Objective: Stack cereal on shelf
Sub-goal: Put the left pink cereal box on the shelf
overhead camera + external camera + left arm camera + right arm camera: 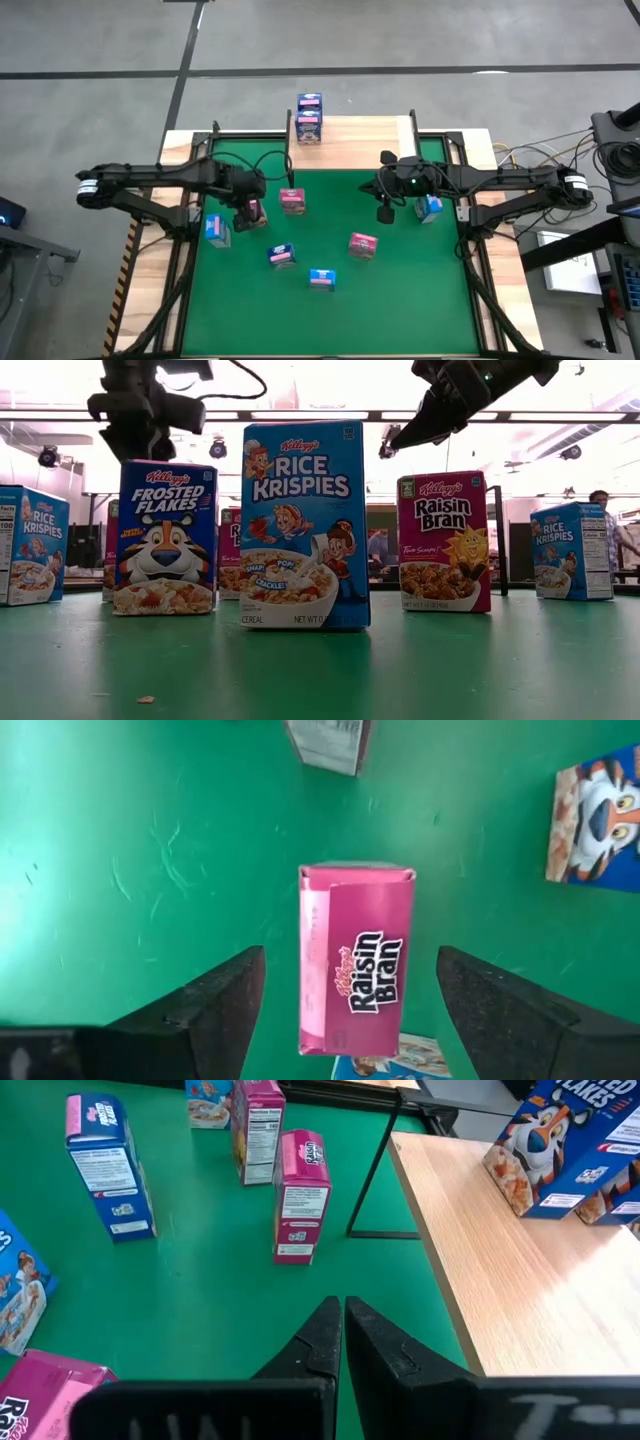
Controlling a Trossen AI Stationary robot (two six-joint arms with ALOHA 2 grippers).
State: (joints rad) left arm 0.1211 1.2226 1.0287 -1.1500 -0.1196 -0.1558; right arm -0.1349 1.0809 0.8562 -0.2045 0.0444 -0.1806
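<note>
Above, the left gripper (345, 1010) hung spread wide over a pink upright Raisin Bran carton (355, 958) at centre-left of the green table (420, 290); the right gripper (343, 1342) was clenched empty beside the light wooden shelf (520, 1280).

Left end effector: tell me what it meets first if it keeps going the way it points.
The left end effector is open and points down at a pink Raisin Bran box standing between its fingers. It would probably meet that box's top first; the depth is unclear.
</note>
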